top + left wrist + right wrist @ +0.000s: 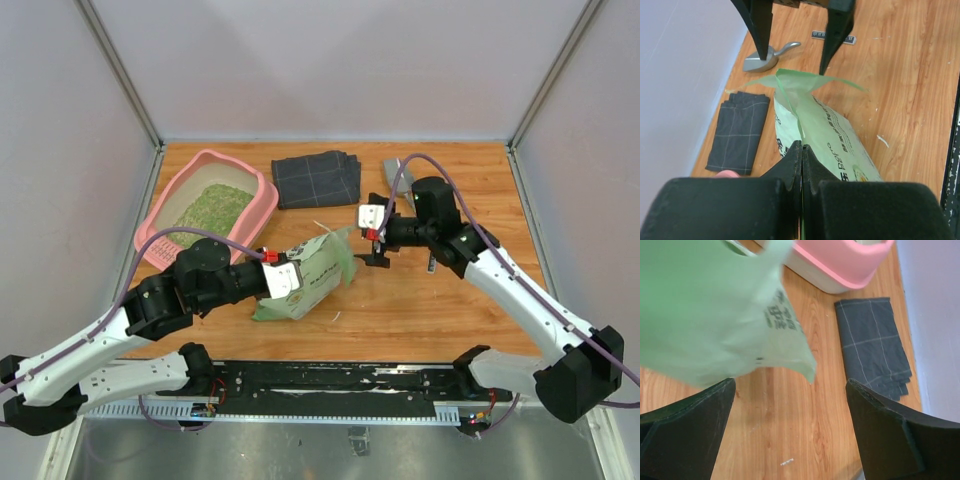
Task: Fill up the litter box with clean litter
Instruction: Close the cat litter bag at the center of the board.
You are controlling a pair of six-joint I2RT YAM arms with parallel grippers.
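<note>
The pink litter box [262,205] stands at the back left of the table, with greenish-tan clean litter [218,206] inside; its rim also shows in the right wrist view [840,262]. The green-and-white litter bag [312,275] is held up above the table in front of it. My left gripper [801,146] is shut on the bag's upper edge [830,135]. My right gripper [376,250] is open and empty just right of the bag's torn open top [715,315], its fingers [880,425] spread wide above the wood.
A dark grey folded cloth [316,177] lies at the back centre, also in the left wrist view [737,130] and the right wrist view [872,345]. A grey metal scoop [765,57] lies behind the right arm. A small dark strip [832,36] and litter specks lie on the wood.
</note>
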